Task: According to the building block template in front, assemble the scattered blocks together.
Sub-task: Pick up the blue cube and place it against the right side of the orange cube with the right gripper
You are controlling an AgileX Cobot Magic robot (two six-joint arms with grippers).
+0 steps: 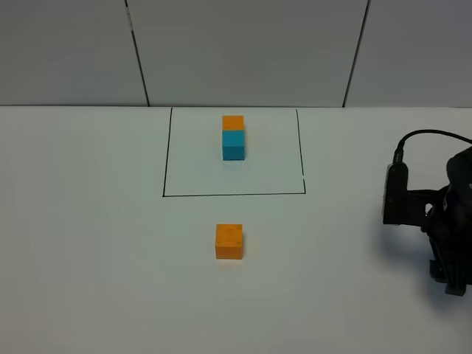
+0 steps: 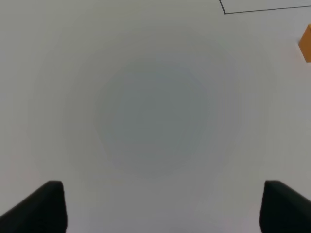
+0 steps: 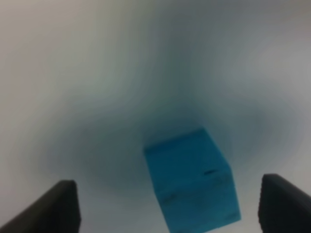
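The building block template [image 1: 233, 137], an orange cube joined to a teal one, stands inside the black drawn rectangle [image 1: 164, 155]. One scattered block, the orange cube [image 1: 228, 242] [image 2: 305, 43], sits alone in front of that rectangle. The other, the teal cube [image 3: 192, 179], lies on the table between the wide-apart fingers of my right gripper [image 3: 170, 196], which is open and touches neither side of it. In the exterior view my right arm [image 1: 442, 214] hides that cube at the far right. My left gripper [image 2: 158, 204] hovers open over bare table, left of the orange cube.
The white table [image 1: 88, 243] runs back to a grey panelled wall [image 1: 243, 51]. A corner of the black rectangle [image 2: 225, 11] shows in the left wrist view. My left arm is outside the exterior view.
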